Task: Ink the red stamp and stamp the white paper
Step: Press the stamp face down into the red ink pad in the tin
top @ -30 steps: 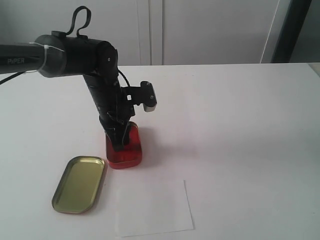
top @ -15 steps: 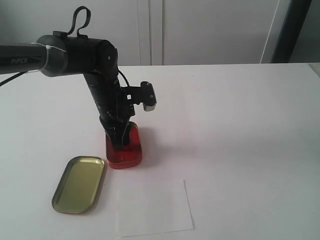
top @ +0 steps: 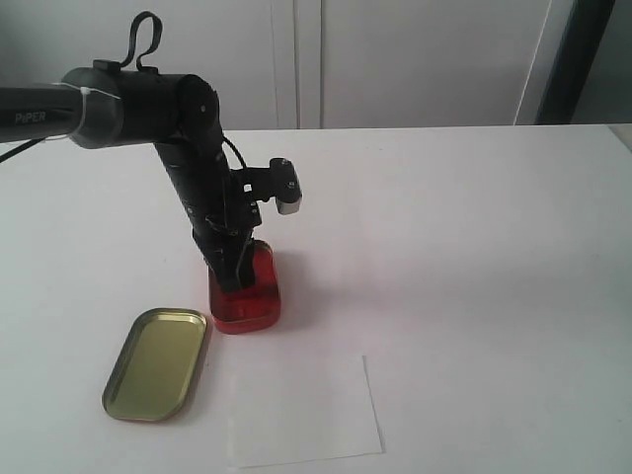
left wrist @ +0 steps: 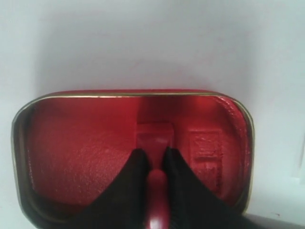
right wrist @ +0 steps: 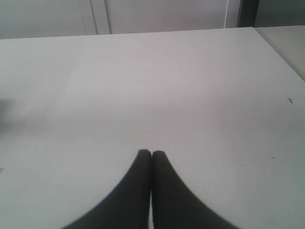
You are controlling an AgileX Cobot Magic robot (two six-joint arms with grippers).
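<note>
My left gripper is shut on the red stamp, gripping its knob handle, with the flat base over the pad of the open red ink tin. A square imprint marks the pad beside the stamp. In the exterior view the left gripper reaches down into the ink tin; the stamp itself is hidden there behind the fingers. The white paper lies on the table in front of the tin. My right gripper is shut and empty above bare table; it is out of the exterior view.
The tin's gold lid lies upside down to the left of the paper. The white tabletop stretches to the right. A wall and cabinet doors stand behind the table's far edge.
The left arm has shifted slightly to the left and its gripper has sunk a little over the ink tin. The lid and the paper have not moved.
</note>
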